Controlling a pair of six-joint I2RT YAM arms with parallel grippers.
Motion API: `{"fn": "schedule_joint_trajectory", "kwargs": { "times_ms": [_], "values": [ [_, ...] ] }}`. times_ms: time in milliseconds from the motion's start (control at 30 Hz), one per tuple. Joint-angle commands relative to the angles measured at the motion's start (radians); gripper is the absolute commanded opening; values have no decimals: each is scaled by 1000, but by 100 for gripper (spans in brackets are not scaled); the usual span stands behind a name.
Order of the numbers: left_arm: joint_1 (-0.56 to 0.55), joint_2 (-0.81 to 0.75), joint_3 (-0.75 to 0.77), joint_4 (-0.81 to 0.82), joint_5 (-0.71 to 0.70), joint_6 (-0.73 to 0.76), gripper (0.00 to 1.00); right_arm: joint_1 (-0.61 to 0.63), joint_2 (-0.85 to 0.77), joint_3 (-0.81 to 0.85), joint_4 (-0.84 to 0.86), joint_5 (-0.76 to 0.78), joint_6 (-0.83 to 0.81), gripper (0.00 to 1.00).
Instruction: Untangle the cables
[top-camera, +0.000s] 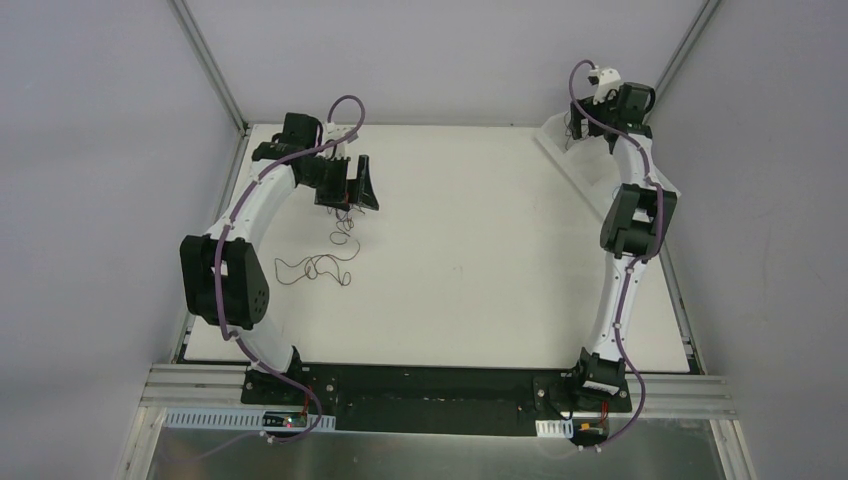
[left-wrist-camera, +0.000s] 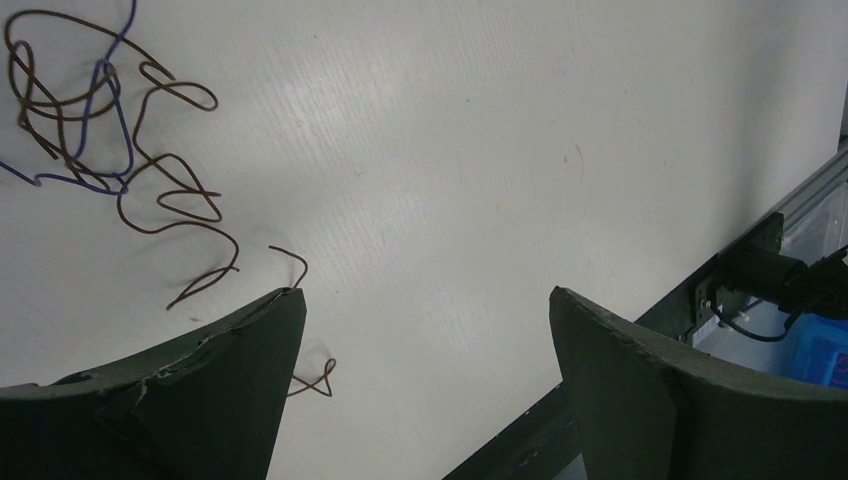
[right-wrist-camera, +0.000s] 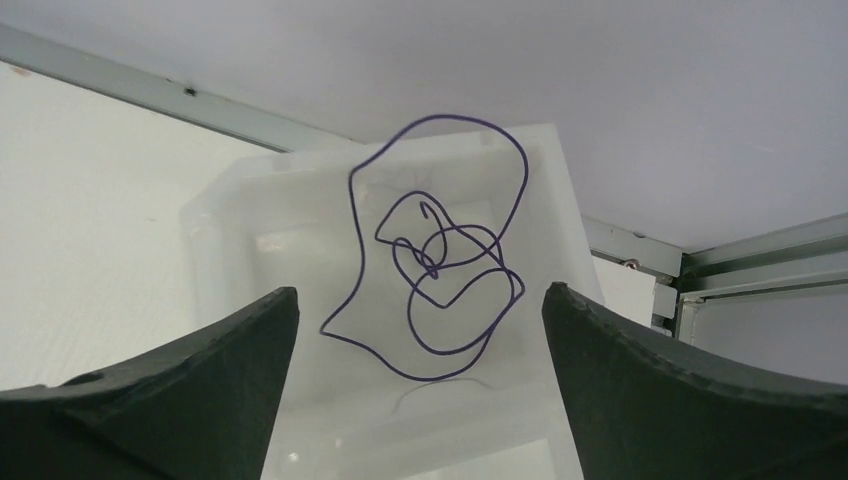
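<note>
A tangle of thin brown cables (left-wrist-camera: 160, 190) with a bright blue cable (left-wrist-camera: 105, 120) threaded through it lies on the white table, left of centre in the top view (top-camera: 318, 267). My left gripper (left-wrist-camera: 425, 295) hangs open just beyond the tangle (top-camera: 348, 195). One brown wire end curls by its left fingertip (left-wrist-camera: 285, 300). Another curly blue-violet cable (right-wrist-camera: 440, 270) is loose over a translucent white bin (right-wrist-camera: 230, 260). It shows between the wide-open fingers of my right gripper (right-wrist-camera: 420, 290) and touches neither. In the top view that gripper (top-camera: 577, 132) is at the far right corner.
The bin (top-camera: 590, 175) sits at the table's far right corner against the aluminium frame (right-wrist-camera: 700, 265). Grey walls enclose the table on three sides. The black base plate (top-camera: 430, 385) and a blue object (left-wrist-camera: 820, 350) lie along the near edge.
</note>
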Motion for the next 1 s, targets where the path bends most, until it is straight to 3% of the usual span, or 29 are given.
{"fn": "schedule_joint_trajectory", "kwargs": {
  "times_ms": [0, 167, 300, 500, 700, 967],
  "values": [
    [24, 12, 91, -5, -65, 2, 97, 8, -181, -24, 32, -82, 128, 98],
    [80, 65, 153, 13, -199, -13, 96, 30, -256, -59, -18, -90, 178, 99],
    [99, 135, 183, 13, -292, 24, 93, 48, -323, -71, -157, -120, 235, 99],
    [117, 289, 230, 31, -277, 82, 87, 87, -445, -172, -370, -171, 278, 99],
    [117, 414, 324, 93, -247, 111, 81, 94, -562, -327, -463, -225, 285, 99],
    [117, 387, 329, 107, -231, 376, 79, 94, -604, -363, -590, -314, 254, 99]
  ]
}}
